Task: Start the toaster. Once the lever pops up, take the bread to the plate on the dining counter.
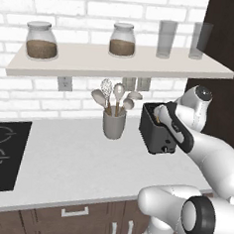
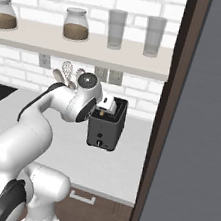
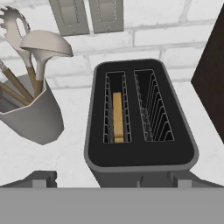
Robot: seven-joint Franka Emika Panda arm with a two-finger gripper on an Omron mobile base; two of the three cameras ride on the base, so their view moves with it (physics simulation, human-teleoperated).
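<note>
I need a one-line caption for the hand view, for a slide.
Looking down into the black toaster: bread sits in the left slot, right slot empty, utensil cup beside it.

Kitchen counter stock, by count:

- Toaster (image 3: 139,131), black, two top slots: one.
- Bread (image 3: 117,117) slice, standing in the toaster's left slot as the hand view has it: one; the other slot holds nothing.
- Utensil cup (image 1: 113,123), grey: one, with about four or five spoons and whisks; the exact number is hard to tell.
- Glass jars with brown contents on the shelf (image 1: 118,64): two, jar (image 1: 41,40) and jar (image 1: 122,40).
- Drinking glasses on the shelf: two, glass (image 1: 166,39) and glass (image 1: 198,40).
- Cooktop (image 1: 4,152): one.
</note>
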